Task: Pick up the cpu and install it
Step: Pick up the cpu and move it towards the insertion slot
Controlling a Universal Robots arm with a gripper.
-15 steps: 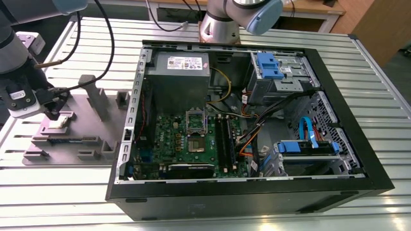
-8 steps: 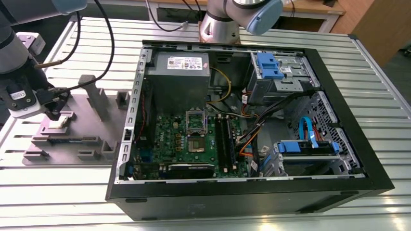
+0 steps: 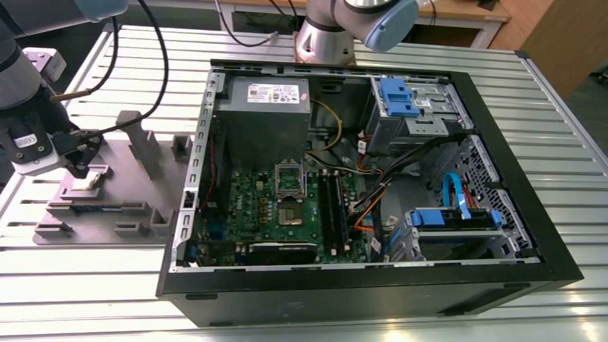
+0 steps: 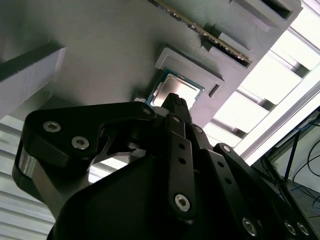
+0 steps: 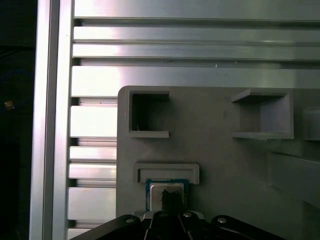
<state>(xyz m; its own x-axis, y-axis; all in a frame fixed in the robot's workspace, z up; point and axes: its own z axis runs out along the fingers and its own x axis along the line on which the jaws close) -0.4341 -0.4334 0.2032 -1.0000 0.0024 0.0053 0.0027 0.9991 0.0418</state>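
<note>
The task is at its beginning. The cpu (image 3: 87,182) lies flat in a shallow recess of the grey tray (image 3: 119,191). This tray stands on the slatted desk (image 3: 95,285) at the exterior view's left, outside the open case (image 3: 380,288).

The pincer (image 3: 80,169) hangs directly over the cpu and points down. Its fingers look pressed together into one narrow tip, narrower than the chip, so they do not hold its edges. The tip is over the middle of the metal top. Whether it touches the top or is just above it, I cannot tell.

So I judge that the pick is not yet done, and the whole install is left. The socket (image 3: 287,211) on the board inside the case is bare, with its dark centre showing. It is well apart from the tray.

The exterior view gives the layout: tray, case, socket, and the arm over the tray. Both wrist views give the close detail instead. The first wrist view looks down on the chip and shows its green rim, the raised lip beside the recess and two square pockets (image 5: 149,114) of the tray beyond. The second wrist view looks along the fingers and shows how their links close toward the tip over the silver top.
</note>
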